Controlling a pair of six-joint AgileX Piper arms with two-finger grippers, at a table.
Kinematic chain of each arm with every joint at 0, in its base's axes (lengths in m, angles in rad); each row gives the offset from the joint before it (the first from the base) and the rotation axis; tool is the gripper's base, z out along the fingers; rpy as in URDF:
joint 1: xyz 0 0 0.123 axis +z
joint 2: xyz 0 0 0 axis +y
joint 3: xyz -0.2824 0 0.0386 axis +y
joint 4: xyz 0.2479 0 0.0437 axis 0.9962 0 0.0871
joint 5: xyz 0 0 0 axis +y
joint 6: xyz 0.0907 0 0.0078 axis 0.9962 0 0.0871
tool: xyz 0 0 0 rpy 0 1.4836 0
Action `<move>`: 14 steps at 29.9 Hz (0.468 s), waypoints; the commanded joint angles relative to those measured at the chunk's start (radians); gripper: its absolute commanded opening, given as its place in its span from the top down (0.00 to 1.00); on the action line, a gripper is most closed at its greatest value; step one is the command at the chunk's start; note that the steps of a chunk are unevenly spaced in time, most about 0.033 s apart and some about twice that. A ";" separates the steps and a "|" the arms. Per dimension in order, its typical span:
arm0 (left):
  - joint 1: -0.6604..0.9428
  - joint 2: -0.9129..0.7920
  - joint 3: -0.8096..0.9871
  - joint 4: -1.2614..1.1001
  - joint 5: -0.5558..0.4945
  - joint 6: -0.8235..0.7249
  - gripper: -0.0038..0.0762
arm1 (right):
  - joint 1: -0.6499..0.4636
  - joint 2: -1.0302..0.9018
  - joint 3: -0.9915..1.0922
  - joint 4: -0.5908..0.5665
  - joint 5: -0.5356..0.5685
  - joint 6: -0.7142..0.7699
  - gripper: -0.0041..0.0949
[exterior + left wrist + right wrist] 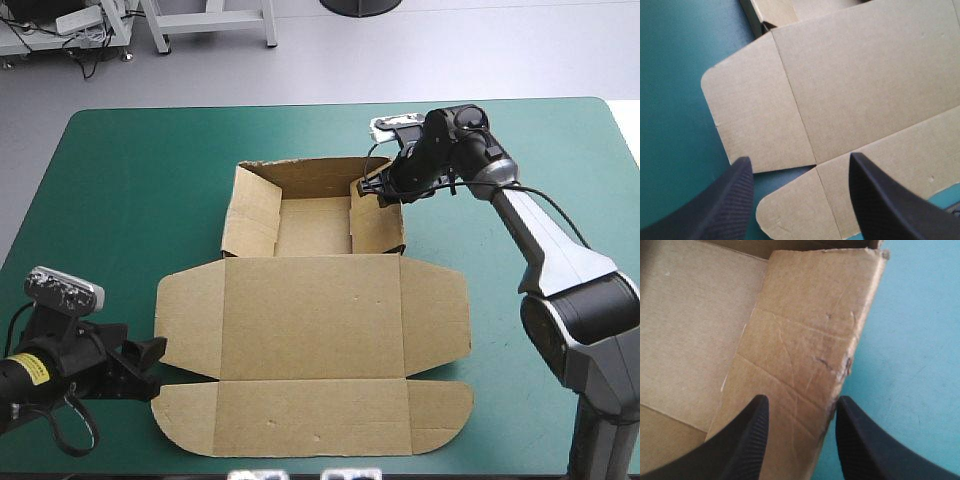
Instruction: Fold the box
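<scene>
Brown box (310,315) at the middle of the teal-green surface (120,170), half formed. Toward the far edge, an open tray with left, far and right walls raised, the left wall leaning outward. Toward the near edge, the lid lying flat, its two side flaps and long front strip spread out on the cover. Right gripper (374,188) down at the tray's far right corner, black fingers (747,440) spread apart, straddling the top edge of the scuffed, creased right wall; contact with the board not clear. Left gripper (152,352) held high near the surface's near left corner, just beside the lid's left side, fingers (735,200) spread wide. Ahead between them, the notch between the lid's left flap and the rounded end of the front strip, with a sliver of teal-green cover showing through.
</scene>
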State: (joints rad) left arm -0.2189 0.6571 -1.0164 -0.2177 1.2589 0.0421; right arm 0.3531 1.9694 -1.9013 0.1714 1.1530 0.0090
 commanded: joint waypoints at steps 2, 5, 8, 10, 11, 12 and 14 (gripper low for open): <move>-0.001 -0.029 0.032 -0.028 0.030 -0.009 0.44 | 0.002 0.001 -0.024 0.018 -0.046 0.002 0.55; -0.001 -0.029 0.036 -0.028 0.030 -0.009 0.44 | 0.002 0.022 -0.024 0.007 -0.050 0.002 0.65; -0.001 -0.029 0.036 -0.021 0.028 -0.009 0.44 | 0.002 0.023 -0.028 -0.017 -0.056 0.002 0.91; -0.001 -0.029 0.036 -0.021 0.028 -0.009 0.44 | 0.002 0.017 -0.036 -0.029 -0.060 0.007 0.96; -0.001 -0.029 0.036 -0.021 0.028 -0.009 0.44 | -0.001 0.014 -0.045 -0.031 -0.058 0.007 0.96; -0.001 -0.029 0.036 -0.021 0.028 -0.009 0.44 | -0.005 0.009 -0.054 -0.038 -0.052 0.007 0.96; -0.001 -0.029 0.036 -0.014 0.030 -0.009 0.44 | -0.021 -0.002 -0.082 -0.073 -0.038 0.018 0.96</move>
State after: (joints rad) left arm -0.2189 0.6244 -0.9561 -0.2177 1.2589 0.0421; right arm 0.3519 2.0516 -1.9227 0.1443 1.1196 0.0309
